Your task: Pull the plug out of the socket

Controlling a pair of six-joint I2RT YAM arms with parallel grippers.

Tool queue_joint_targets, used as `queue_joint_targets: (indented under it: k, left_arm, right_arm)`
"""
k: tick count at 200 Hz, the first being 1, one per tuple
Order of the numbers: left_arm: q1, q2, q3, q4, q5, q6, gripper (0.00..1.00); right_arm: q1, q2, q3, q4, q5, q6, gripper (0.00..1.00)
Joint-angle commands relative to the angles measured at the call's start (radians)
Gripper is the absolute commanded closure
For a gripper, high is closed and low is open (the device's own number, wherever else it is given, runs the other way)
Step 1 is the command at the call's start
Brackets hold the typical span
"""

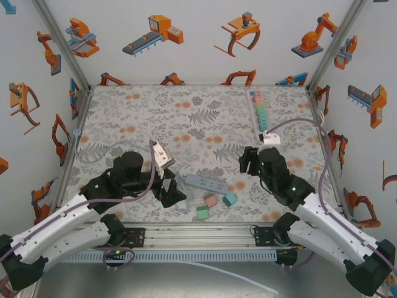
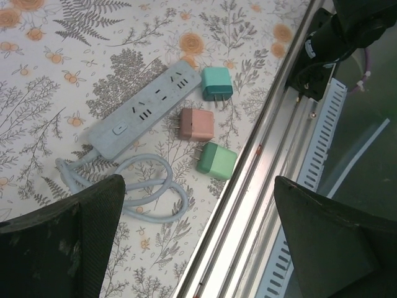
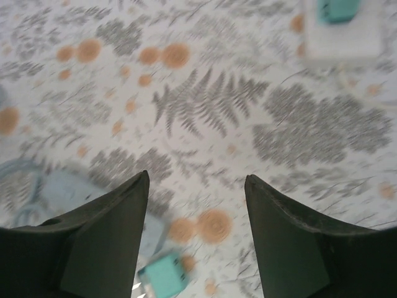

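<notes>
Loose teal plug (image 2: pixel 216 82) just beside grey pwr strip (image 2: pixel 139 108)

2 white-shelled arms (image 1: pixel 59 222) with black joints, purple cables (image 1: pixel 326 161), black wedge claw fingers (image 2: pixel 62 242)

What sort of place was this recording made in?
Probably a purpose-built robot test enclosure, not a home: white walls printed with orange robot cartoons, an aluminium frame rail along the near edge, and a floral-patterned tabletop staged with a pale grey power strip.
</notes>
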Motion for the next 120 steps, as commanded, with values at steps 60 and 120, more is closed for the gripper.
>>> queue_joint_targets:
  k: [60,120]
  left_arm:
    - [-0.006,-0.004,-0.004,-0.028,-0.154,-0.056,0.03]
    - [-0.011,0.007,-0.029,-0.060,-0.191,-0.131,0.03]
  right_arm:
    - [-0.314,0.579,0.477,0.001,-0.052,-0.377,0.22]
    - [-0.518,0.967,0.792,-0.142,-0.290,-0.401,0.08]
